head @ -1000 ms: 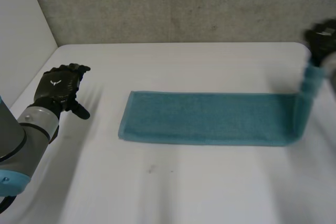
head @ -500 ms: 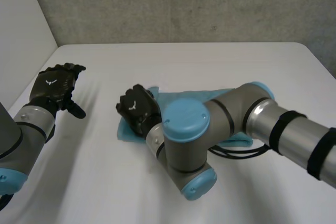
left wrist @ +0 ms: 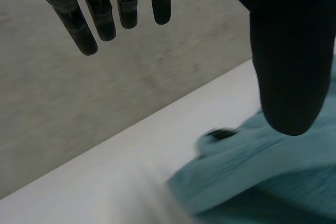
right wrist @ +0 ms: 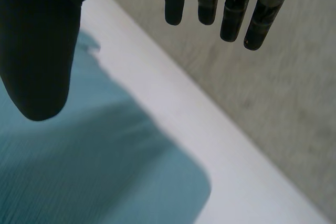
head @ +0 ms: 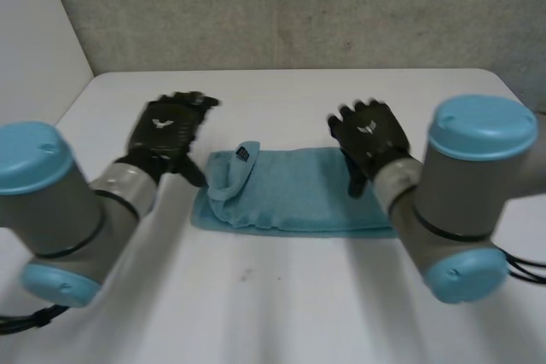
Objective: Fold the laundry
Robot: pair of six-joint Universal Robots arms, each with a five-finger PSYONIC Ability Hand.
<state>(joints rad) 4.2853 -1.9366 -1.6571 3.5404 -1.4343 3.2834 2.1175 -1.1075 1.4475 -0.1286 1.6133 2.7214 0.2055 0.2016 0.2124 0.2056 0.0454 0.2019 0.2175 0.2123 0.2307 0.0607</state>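
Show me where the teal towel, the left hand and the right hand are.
Teal towel [head: 299, 193]: head view, middle of its folded surface.
Left hand [head: 166, 130]: head view, back of the hand.
Right hand [head: 368, 135]: head view, back of the hand.

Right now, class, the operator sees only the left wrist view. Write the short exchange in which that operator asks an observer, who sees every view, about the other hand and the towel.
Operator: Where is the right hand?
Observer: The right hand hovers open above the towel's far edge, toward its right end.
Operator: How does the whole towel lie?
Observer: As a long rectangle across the table. Its left end is rumpled upward and its right end lies flat.
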